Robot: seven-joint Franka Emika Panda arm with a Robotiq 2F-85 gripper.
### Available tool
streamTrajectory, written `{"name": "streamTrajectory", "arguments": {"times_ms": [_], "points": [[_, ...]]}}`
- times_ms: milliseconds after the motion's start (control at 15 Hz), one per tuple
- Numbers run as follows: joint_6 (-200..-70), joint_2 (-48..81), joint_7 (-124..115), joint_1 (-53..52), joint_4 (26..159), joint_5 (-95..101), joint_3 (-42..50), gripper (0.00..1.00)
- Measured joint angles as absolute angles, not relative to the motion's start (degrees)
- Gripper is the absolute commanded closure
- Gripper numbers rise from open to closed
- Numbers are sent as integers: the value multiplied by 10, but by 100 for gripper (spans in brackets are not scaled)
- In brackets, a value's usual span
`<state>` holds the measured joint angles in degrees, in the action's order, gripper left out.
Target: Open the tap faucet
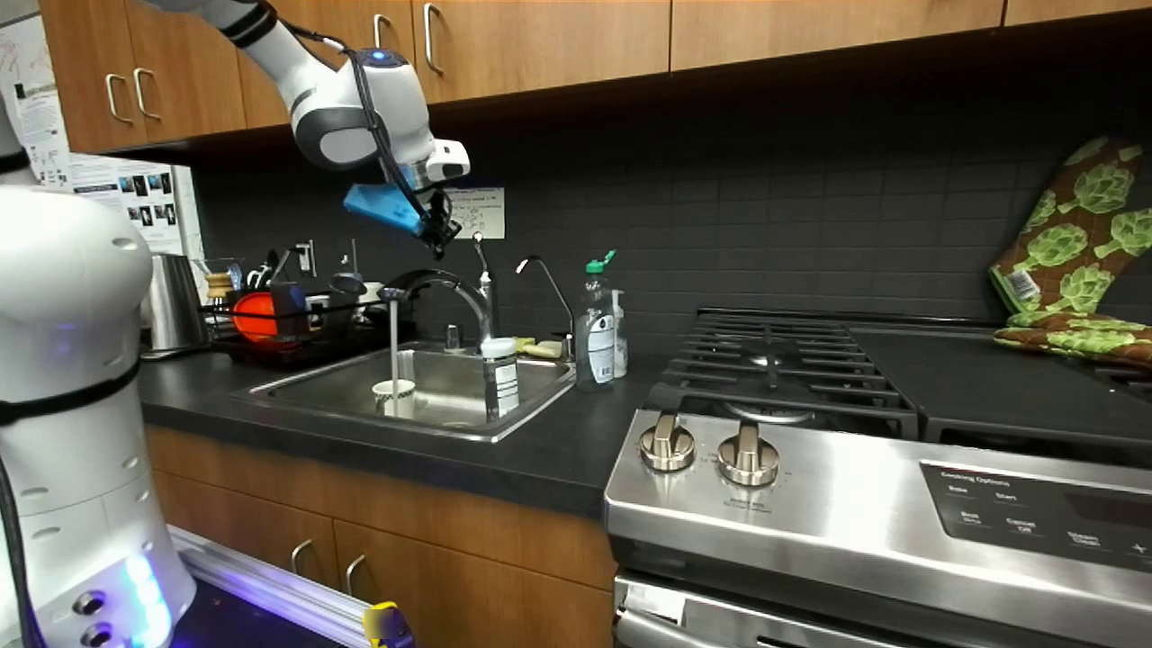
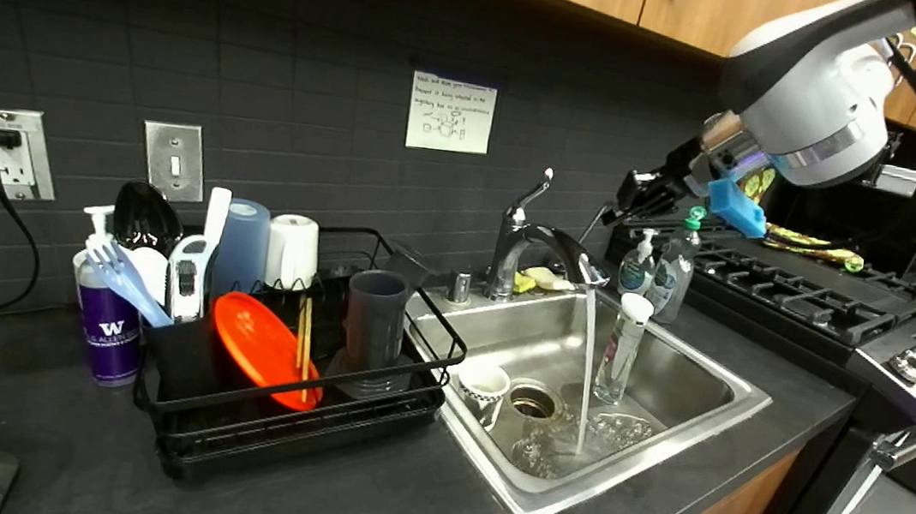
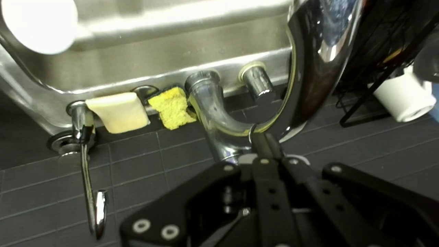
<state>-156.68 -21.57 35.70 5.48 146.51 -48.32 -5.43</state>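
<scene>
Since water [image 2: 588, 358] already runs from the tap faucet [image 2: 519, 238], ease clear without bumping its lever [image 2: 533, 192]. Your hand [image 3: 265, 141] looks narrowed, empty.

Dark counter [image 2: 361, 500] carries 1 dish rack [image 2: 308, 434].

Exterior views from stove [image 1: 837, 463], rack [image 2: 299, 441] sides share sink [image 2: 690, 378]; wrist view looks down, close over faucet [image 3: 317, 68].

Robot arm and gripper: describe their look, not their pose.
The Franka Panda arm is white and rounded, with dark grey joint covers, black bands and a small blue light. A black cable runs along its outside. The gripper is black and angular, dotted with silver fasteners; a bright blue block sits near it.
</scene>
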Motion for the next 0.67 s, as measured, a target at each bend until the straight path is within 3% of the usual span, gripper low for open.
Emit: {"name": "streamTrajectory", "arguments": {"times_ms": [267, 333, 400, 533, 600, 667], "points": [[-1456, -287, 286, 32, 1484, -346, -4, 100], [-1431, -305, 274, 24, 1485, -319, 7, 92], [-1407, -321, 262, 17, 1486, -295, 16, 73], [-1361, -351, 247, 3, 1486, -258, 33, 63], [-1340, -365, 242, -2, 1486, -245, 40, 81], [-1321, -377, 240, -7, 1486, -234, 45, 75]]}}
